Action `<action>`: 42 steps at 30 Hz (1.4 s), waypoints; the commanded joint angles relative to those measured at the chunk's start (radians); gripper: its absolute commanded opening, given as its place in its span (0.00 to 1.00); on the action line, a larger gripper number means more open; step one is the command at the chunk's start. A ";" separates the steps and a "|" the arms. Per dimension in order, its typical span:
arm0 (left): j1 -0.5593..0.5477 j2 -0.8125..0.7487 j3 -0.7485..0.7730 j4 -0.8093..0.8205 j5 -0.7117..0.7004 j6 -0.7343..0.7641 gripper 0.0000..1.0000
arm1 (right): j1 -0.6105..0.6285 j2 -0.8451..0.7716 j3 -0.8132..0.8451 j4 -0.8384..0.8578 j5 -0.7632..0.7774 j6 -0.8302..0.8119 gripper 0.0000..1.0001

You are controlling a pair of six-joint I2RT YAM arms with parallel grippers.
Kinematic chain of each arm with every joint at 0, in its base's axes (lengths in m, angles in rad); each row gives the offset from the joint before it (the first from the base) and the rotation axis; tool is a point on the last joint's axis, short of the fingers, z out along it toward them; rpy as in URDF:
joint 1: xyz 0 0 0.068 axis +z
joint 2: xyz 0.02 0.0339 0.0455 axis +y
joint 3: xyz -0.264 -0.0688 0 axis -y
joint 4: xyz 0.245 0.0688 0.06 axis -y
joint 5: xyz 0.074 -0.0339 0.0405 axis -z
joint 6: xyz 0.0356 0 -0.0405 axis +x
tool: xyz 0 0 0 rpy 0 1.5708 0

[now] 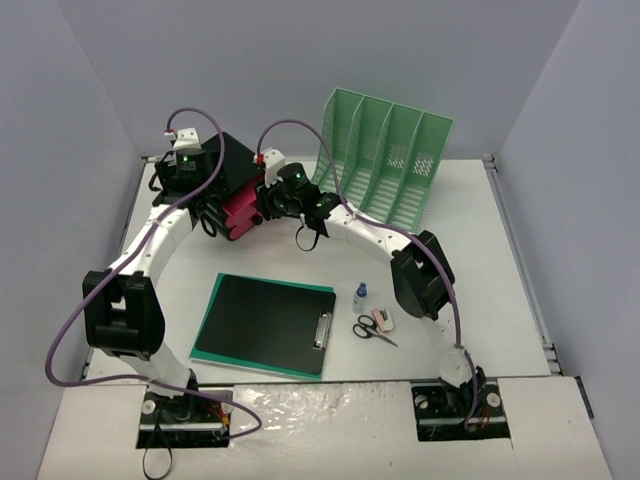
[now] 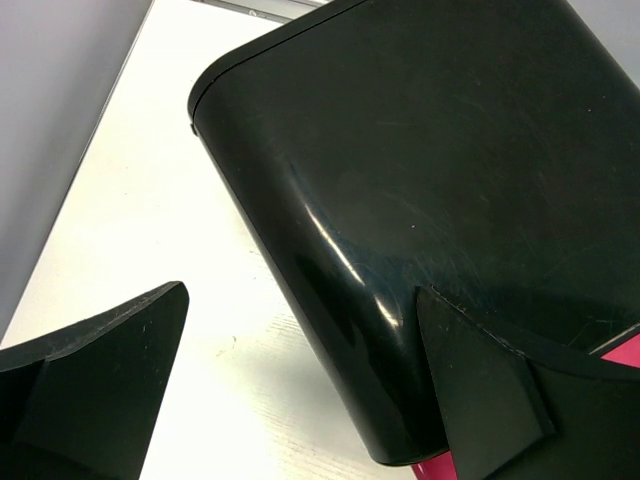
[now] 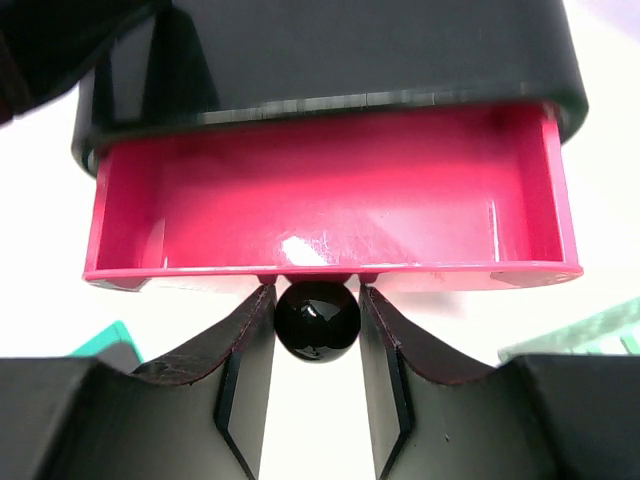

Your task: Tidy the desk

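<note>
From above, the white desk (image 1: 470, 260) fills the floor of the enclosure, with thin rails along its left and right edges. Both arms reach to its far left part, where a black box (image 1: 232, 160) stands with a pink drawer (image 1: 240, 212) drawn out toward the near side. The left gripper (image 1: 207, 205) is at the box's left side and the right gripper (image 1: 262, 200) at the drawer's front. A mint-green file rack (image 1: 385, 160) stands upright at the far edge, right of the box. Nearer the arms lies a black clipboard (image 1: 268, 322) on a green folder (image 1: 205, 345). Just right of it are a small bottle (image 1: 360, 296), a pink eraser (image 1: 384, 319) and black scissors (image 1: 373, 330), close together. In the left wrist view the left gripper (image 2: 300, 295) has its fingers (image 2: 100, 380) wide apart. One is over bare desk (image 2: 150, 200), and the other is against the rounded corner of the box (image 2: 430, 170). Nothing is clamped, and a sliver of the drawer (image 2: 625, 350) shows at the lower right. In the right wrist view the right gripper (image 3: 316, 295) is pinched on the round black knob (image 3: 317, 322) at the front of the drawer (image 3: 320, 200). The drawer sits pulled out of the box (image 3: 350, 50), its inside bare.
</note>
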 commanded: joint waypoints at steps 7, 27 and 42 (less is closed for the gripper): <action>0.005 -0.017 0.030 -0.117 -0.017 0.009 0.97 | -0.015 -0.192 -0.106 -0.048 0.111 -0.027 0.00; 0.005 -0.033 0.029 -0.120 -0.018 0.015 0.97 | -0.018 -0.197 -0.119 -0.103 0.145 -0.010 0.40; 0.005 -0.036 0.034 -0.119 -0.011 0.018 0.97 | -0.016 -0.204 -0.023 -0.137 0.143 -0.017 0.89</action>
